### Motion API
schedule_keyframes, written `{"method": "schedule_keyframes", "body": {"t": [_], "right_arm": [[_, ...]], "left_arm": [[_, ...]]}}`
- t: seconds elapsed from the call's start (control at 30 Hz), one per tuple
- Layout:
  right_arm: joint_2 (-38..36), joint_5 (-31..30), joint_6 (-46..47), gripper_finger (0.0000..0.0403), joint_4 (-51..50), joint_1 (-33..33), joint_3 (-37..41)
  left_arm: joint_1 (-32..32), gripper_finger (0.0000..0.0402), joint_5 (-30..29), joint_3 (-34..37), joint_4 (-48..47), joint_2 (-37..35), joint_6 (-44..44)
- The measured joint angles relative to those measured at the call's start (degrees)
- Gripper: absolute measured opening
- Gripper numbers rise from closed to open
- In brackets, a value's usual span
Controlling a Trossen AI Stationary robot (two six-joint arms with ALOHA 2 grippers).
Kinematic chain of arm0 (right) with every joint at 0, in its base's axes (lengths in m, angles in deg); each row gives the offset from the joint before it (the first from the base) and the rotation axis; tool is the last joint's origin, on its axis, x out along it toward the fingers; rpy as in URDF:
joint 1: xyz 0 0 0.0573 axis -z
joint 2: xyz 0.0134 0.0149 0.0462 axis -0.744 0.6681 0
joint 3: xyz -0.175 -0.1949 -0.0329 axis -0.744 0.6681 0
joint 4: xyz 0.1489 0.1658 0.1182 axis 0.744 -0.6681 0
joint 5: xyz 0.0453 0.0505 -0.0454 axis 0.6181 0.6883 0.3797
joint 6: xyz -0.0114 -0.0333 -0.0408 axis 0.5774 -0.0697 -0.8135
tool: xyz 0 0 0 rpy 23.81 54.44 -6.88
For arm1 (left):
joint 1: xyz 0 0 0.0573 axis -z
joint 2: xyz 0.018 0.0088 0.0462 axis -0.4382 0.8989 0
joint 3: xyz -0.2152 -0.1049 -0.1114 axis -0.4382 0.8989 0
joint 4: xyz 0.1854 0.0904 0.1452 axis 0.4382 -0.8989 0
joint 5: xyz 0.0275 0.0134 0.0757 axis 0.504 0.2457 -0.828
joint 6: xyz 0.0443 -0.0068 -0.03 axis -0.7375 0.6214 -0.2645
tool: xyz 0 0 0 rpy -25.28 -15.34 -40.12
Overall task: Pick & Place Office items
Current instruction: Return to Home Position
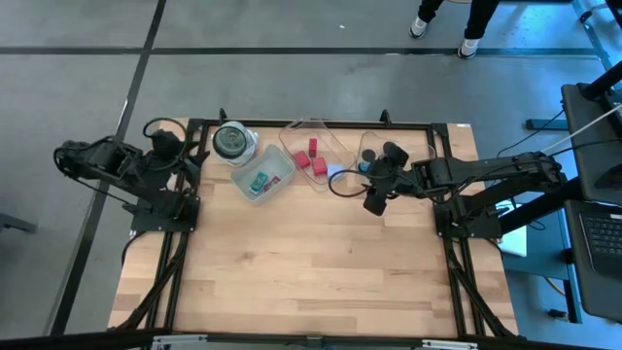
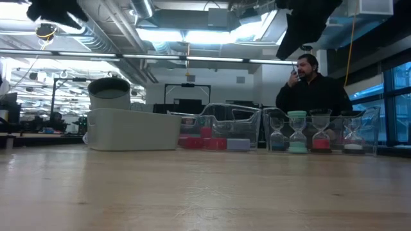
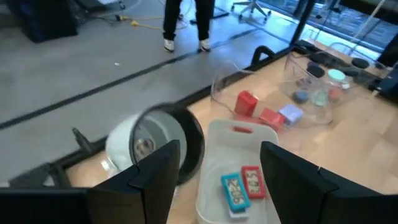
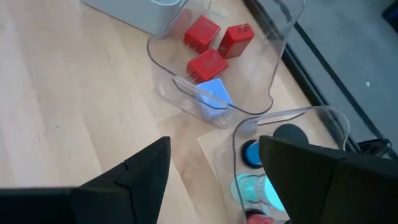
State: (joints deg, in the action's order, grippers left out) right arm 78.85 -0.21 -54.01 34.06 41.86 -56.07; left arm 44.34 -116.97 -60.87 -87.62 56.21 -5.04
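Although both arms are raised above the pale plank-wood tabletop (image 1: pixel 311 272), neither carries anything.

Left end effector (image 3: pixel 221 152): dark fingers spread apart and empty, poised over the back left area and facing a pale, opaque, round-cornered bin (image 3: pixel 214 134). Inside that bin a teal flat rectangle (image 3: pixel 235 191) and a red flat rectangle (image 3: pixel 252 182) lie side by side, each with pale markings on its face. Just beside the bin stands a round white container (image 1: pixel 231 142) with a dark lid.

Right end effector (image 4: pixel 214 152): fingers likewise parted with nothing between them, above the tabletop near the back, right of centre. Before it, a clear thin-walled plastic tray (image 4: pixel 277 56) holds three glossy red blocks (image 4: pixel 207 64) and one pale-blue block (image 4: pixel 212 94), closely grouped. A second clear tray (image 4: pixel 326 115), just beside the first, contains the sand timers (image 2: pixel 297 131). These stand upright and are glass-waisted, with teal and black end caps.
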Motion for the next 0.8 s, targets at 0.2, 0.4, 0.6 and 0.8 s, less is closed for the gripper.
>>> {"method": "schedule_keyframes", "body": {"t": [0.2,0.4,0.6,0.8], "right_arm": [[0.0,4.3,-0.1,0.0249,0.0,0.0,0.0],[0.0,10.1,-1.1,0.0249,0.2,0.0,0.0],[0.0,10.7,-1.1,0.0249,0.5,0.0,0.0],[0.0,11.8,-1.1,0.0249,0.9,0.0,0.0]], "left_arm": [[2.5,0.0220,-0.2,8.2,0.9,-6.9,4.2],[5.5,0.0221,0.8,18.0,11.5,-13.0,1.8],[8.8,0.0218,7.3,27.0,38.5,-15.4,-16.2],[11.5,0.0221,21.6,33.9,62.8,-15.4,-36.1]]}}
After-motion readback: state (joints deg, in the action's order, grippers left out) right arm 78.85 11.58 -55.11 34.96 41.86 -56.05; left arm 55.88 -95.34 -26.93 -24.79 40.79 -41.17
